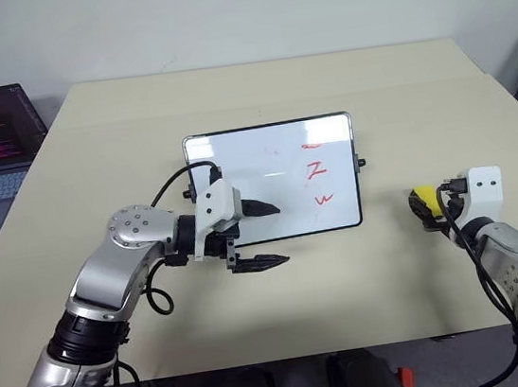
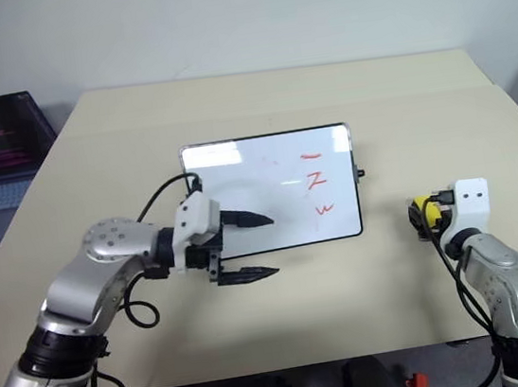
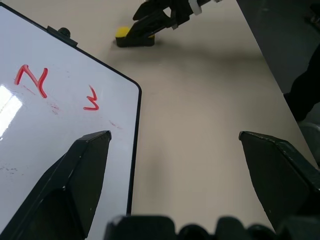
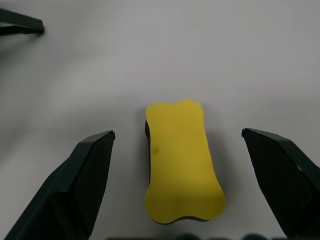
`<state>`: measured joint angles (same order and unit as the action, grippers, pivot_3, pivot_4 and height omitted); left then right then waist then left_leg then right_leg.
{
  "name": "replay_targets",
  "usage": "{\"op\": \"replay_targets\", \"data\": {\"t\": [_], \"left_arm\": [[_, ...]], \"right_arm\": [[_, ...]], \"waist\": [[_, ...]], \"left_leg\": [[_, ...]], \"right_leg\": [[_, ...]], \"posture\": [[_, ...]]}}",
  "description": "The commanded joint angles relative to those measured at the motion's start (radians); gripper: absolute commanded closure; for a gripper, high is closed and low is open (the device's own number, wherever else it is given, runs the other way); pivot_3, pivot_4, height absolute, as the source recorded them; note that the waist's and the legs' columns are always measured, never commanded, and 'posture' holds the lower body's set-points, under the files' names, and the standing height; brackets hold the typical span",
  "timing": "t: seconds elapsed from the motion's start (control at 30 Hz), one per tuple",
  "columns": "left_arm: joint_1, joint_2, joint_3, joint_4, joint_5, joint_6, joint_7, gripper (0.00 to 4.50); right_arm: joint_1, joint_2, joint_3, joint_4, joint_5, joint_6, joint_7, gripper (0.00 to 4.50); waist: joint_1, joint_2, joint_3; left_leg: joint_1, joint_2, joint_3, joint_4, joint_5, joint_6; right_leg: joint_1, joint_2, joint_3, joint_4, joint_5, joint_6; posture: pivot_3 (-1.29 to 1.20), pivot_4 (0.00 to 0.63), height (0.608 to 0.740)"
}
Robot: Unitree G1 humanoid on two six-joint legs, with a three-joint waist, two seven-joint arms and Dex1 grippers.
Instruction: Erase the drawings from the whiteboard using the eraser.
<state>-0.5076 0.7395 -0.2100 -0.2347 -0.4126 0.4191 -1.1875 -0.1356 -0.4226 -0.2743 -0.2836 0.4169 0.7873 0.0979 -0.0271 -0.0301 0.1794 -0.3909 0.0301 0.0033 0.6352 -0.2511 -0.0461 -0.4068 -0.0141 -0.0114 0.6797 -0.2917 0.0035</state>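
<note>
The yellow, bone-shaped eraser (image 4: 183,162) with its dark underside is seen lying unheld between the wide-spread fingers of the right gripper (image 4: 177,185) on the matte beige table (image 1: 367,74), at three o'clock of the glossy black-framed whiteboard (image 1: 235,158) bearing the red drawings (image 1: 316,171), a "Z" and a "w" among them, whose six-o'clock edge is straddled by the left gripper (image 1: 274,233), likewise wide open and empty.

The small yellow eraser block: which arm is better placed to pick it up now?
The right. The right gripper is open with the yellow eraser block lying between its fingers; the left gripper is over the whiteboard's near edge.
</note>
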Motion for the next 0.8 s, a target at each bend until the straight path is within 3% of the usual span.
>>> {"op": "replay_targets", "data": {"t": [0.03,0.8], "left_arm": [[0.004,0.000,0.027,-0.040,-0.006,0.000,0.007,0.00],[0.003,-0.019,0.034,-0.041,-0.005,-0.004,0.026,0.00]], "right_arm": [[-0.021,-0.002,-0.014,0.003,-0.011,-0.031,0.018,0.04],[-0.051,0.008,-0.022,0.093,-0.042,-0.081,0.058,0.04]], "waist": [[0.000,0.000,0.000],[0.000,0.000,0.000]], "left_leg": [[0.000,0.000,0.000,0.000,0.000,0.000],[-0.001,0.000,0.000,0.003,0.000,0.000]], "right_leg": [[0.000,0.000,0.000,0.000,0.000,0.000],[0.000,0.000,0.000,0.001,0.003,-0.005]], "posture": [[0.00,0.150,0.740],[0.00,0.150,0.740]]}}
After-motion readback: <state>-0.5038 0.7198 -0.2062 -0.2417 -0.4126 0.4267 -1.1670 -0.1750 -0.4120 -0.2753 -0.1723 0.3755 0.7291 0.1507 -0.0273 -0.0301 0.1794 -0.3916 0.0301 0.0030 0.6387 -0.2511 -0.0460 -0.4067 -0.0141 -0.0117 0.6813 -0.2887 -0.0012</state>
